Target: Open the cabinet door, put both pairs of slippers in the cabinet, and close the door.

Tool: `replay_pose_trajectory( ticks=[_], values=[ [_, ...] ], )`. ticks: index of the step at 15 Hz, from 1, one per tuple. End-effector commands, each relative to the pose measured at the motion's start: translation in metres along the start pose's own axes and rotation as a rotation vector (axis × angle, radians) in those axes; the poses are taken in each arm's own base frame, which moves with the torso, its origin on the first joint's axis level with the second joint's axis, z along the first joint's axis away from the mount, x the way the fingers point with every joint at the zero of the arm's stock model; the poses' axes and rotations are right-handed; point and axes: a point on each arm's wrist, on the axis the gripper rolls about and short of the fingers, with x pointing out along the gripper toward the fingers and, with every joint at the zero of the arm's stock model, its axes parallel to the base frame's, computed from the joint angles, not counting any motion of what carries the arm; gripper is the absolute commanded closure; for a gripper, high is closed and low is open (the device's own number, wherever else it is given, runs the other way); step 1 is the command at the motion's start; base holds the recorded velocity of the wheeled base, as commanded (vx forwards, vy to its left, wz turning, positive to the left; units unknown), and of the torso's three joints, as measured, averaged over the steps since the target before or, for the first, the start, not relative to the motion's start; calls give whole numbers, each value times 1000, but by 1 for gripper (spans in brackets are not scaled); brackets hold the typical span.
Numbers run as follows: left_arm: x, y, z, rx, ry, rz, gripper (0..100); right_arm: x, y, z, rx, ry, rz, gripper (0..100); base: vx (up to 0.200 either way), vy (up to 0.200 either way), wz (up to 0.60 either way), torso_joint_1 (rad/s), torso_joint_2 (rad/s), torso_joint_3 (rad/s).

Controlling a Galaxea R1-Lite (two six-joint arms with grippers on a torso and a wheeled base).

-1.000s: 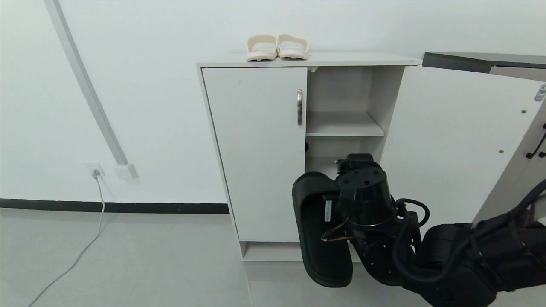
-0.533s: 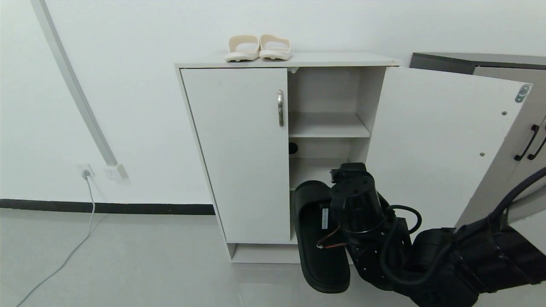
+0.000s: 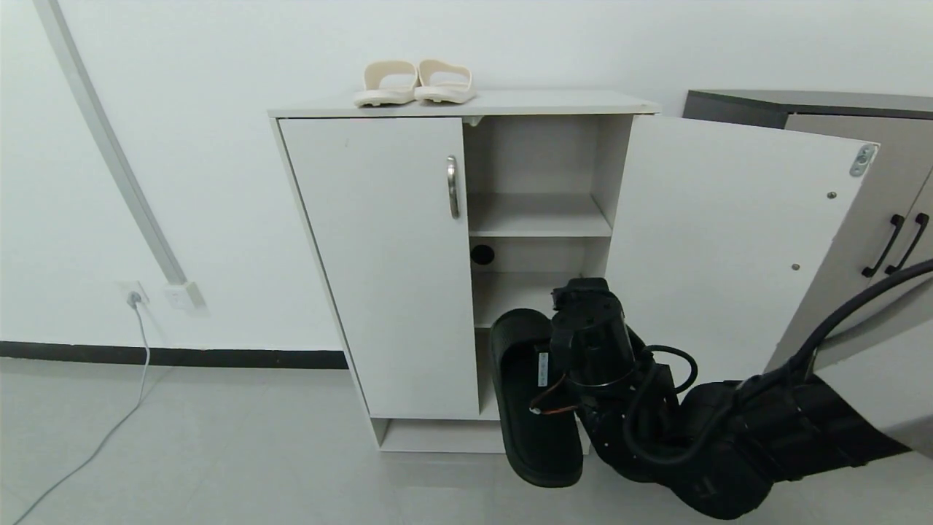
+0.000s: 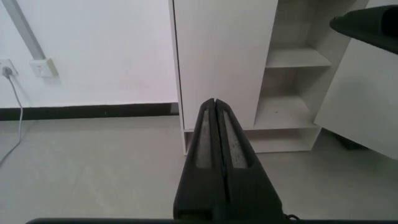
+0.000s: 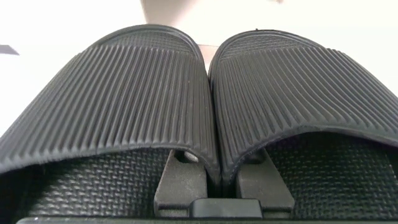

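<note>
Black slippers [image 3: 536, 394] hang on edge before the cabinet's [image 3: 379, 255] open right half, long axis near upright and toes uppermost. The right hand bears a white label with print too small to read. The right hand [image 5: 214, 183] pinches their straps together. The left hand [image 4: 214, 124] is closed and empty. Cream slippers [image 3: 415, 82] sit on the cabinet top.

Bright, even light filled the room; soft shadows sat inside the cabinet [image 3: 379, 270], the floor [image 3: 219, 452] faintly glossy.
</note>
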Motion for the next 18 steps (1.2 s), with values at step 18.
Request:
replay_pose_trajectory(
  ticks=[18],
  values=[
    [0,0,0,2,3,-1,100,47,13,-38,-36,63,2,100,0,0,0,1,1,-61]
  ],
)
